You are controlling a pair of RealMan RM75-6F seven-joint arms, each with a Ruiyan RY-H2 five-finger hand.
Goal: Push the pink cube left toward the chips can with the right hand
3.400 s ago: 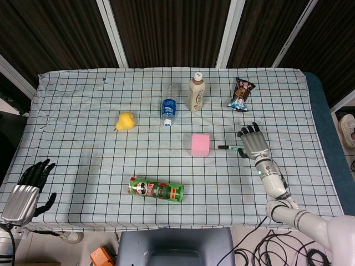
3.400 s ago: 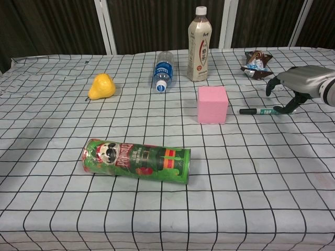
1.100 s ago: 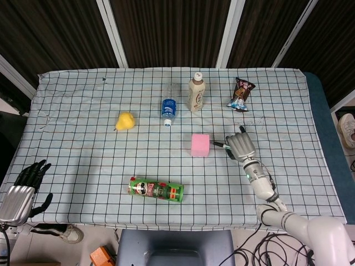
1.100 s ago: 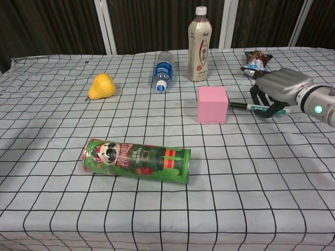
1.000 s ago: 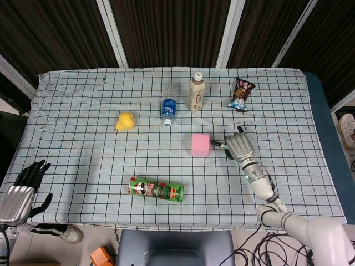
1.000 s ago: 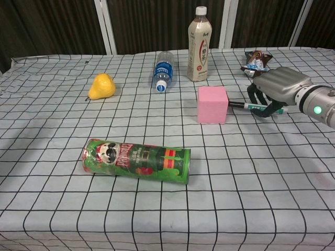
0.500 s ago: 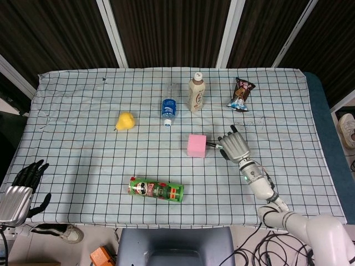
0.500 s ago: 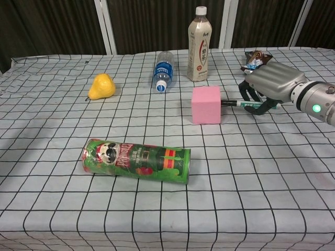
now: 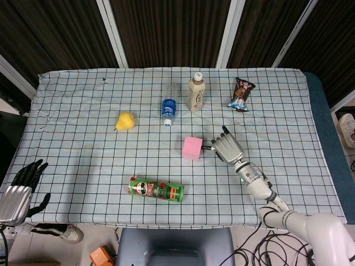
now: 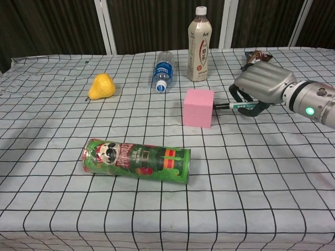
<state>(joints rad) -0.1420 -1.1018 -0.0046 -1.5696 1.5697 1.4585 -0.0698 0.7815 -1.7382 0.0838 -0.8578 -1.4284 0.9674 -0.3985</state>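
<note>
The pink cube (image 9: 192, 148) (image 10: 198, 107) stands on the checked cloth, up and to the right of the green chips can (image 9: 156, 190) (image 10: 137, 160), which lies on its side. My right hand (image 9: 226, 148) (image 10: 261, 82) is just right of the cube, its fingers curled down around a marker pen (image 10: 222, 105). The pen sticks out to the left and its tip touches the cube's right face. The hand itself stays a short gap off the cube. My left hand (image 9: 16, 194) hangs off the table's front left corner, fingers spread and holding nothing.
A yellow pear (image 9: 125, 120) lies at the left middle. A water bottle (image 9: 168, 109) lies behind the cube, with a milk tea bottle (image 9: 195, 93) upright beside it and a snack packet (image 9: 242, 93) at the back right.
My right hand has slid left with the marker pen caught under its fingers. The pen's tip met the cube and shoved it left, turning it slightly. The chips can has stayed put.
</note>
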